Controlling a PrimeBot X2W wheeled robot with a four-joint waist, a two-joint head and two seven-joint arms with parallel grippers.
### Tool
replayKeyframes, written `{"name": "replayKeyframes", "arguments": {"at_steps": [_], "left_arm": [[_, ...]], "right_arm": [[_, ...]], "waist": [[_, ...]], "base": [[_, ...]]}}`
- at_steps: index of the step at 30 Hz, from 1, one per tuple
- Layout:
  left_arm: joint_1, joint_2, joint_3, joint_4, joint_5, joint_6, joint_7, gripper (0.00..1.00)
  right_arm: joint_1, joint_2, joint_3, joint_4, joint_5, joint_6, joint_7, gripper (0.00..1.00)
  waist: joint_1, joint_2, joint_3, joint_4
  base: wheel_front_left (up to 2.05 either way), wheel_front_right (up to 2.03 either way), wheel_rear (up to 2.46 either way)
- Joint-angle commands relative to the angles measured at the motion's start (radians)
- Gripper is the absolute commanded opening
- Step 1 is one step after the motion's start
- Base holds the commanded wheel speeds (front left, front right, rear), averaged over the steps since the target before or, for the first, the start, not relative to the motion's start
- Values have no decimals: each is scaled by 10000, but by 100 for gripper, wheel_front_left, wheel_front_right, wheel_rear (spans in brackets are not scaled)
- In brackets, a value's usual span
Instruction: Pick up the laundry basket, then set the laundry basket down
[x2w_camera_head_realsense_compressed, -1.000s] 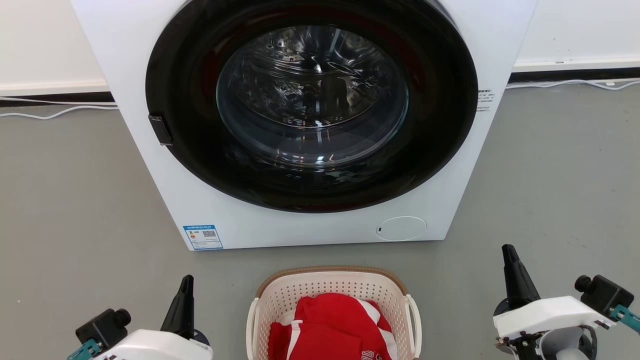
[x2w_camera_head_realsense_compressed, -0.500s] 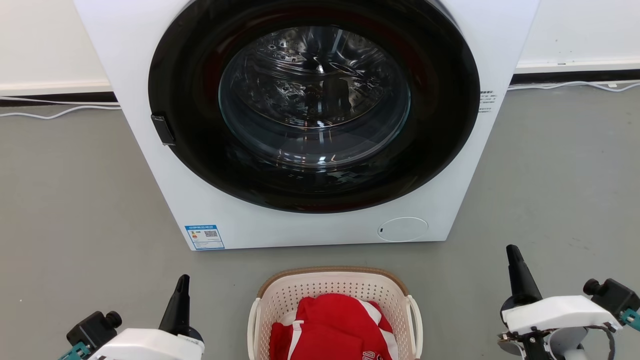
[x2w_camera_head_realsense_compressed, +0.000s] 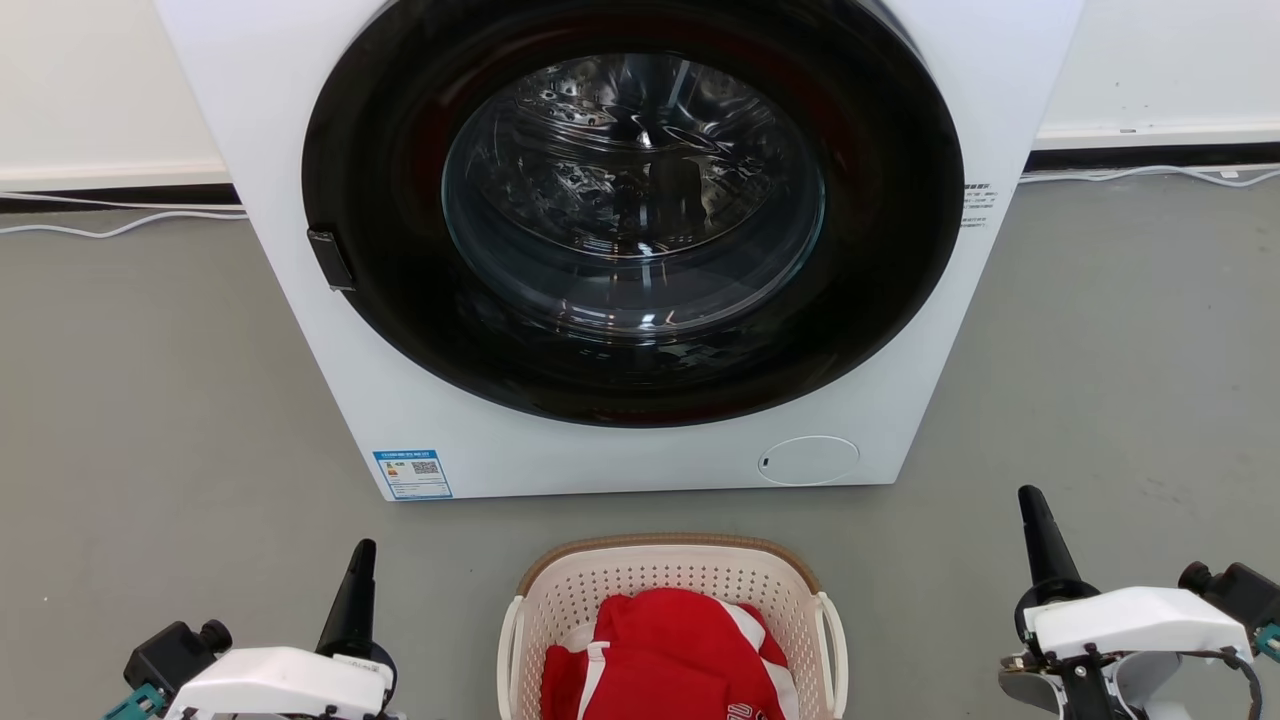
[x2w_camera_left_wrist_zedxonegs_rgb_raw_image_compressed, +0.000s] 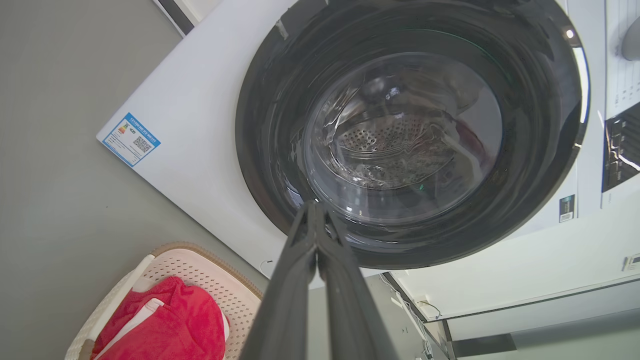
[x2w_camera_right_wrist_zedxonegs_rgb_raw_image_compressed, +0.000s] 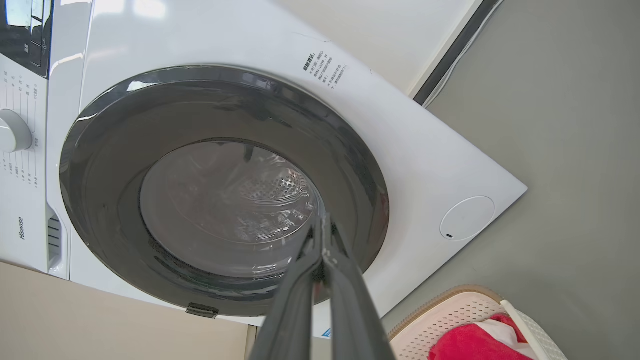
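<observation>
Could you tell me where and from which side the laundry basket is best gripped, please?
Probably by its two side handles: left gripper on the left handle, right gripper on the right handle, each from outside. The laundry basket stands upright between the shut grippers, and the handles bow out from its walls.

light: bright, even, diffuse | shadows: faint soft band on floor (x2w_camera_head_realsense_compressed: 640, 510) along washing machine (x2w_camera_head_realsense_compressed: 600, 460) base | glare: white highlights on door glass (x2w_camera_head_realsense_compressed: 632, 190); bright streak on door ring (x2w_camera_left_wrist_zedxonegs_rgb_raw_image_compressed: 581, 75) | focus: head view sharp, laundry basket (x2w_camera_head_realsense_compressed: 700, 575) perforations crisp | distortion: wrist views bow straight edges
</observation>
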Motion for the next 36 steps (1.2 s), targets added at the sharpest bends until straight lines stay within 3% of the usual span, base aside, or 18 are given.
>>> {"name": "replayKeyframes", "arguments": {"at_steps": [1, 36], "left_arm": [[-496, 101, 253, -311, -289, -85, 77, 0], [-697, 146, 634, -399, -4044, -128, 1079, 0]], "right_arm": [[-179, -54, 54, -325, 307, 43, 108, 0], [-74, 29, -328, -758, 4065, 48, 1085, 0]], "waist": [[-1, -1, -2, 5], [-1, -1, -53, 122]], "base": [[0, 0, 0], [0, 0, 0]]}}
